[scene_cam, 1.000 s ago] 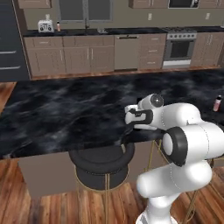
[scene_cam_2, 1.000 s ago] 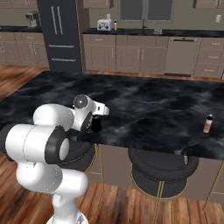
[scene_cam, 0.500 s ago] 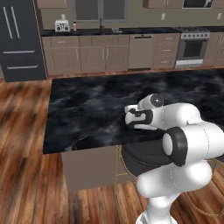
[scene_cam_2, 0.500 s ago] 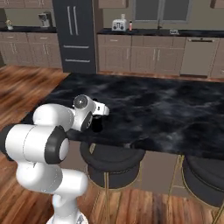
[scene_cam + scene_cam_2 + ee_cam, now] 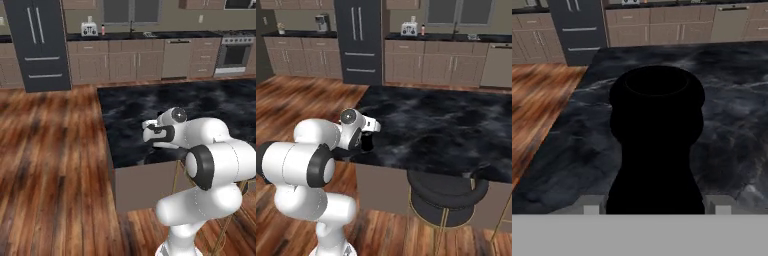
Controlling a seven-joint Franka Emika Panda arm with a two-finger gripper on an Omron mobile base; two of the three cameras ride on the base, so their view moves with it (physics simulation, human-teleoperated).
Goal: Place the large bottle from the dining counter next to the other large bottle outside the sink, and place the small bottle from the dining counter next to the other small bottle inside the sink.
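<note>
In the left base view, the gripper (image 5: 152, 135) is held low over the near left corner of the dining counter (image 5: 200, 107); a dark shape below it is taken for the large bottle from the dining counter, though it is hard to separate from the black marble. Compared with the picture half a second ago, the whole scene has slid rightward, so the base is judged to have driven left; the arm's pose looks unchanged.

In the right base view, the large bottle from the dining counter (image 5: 367, 142) is seen as a dark body just under the hand, at the counter's edge. A black stool (image 5: 447, 192) stands below the counter.

In the hand view, the bottle fills the centre between the two fingertips (image 5: 591, 206), which sit against its sides, so it is judged to be clamped. Glossy and rigid, it may slip; a hold on the wide body is safest.
</note>
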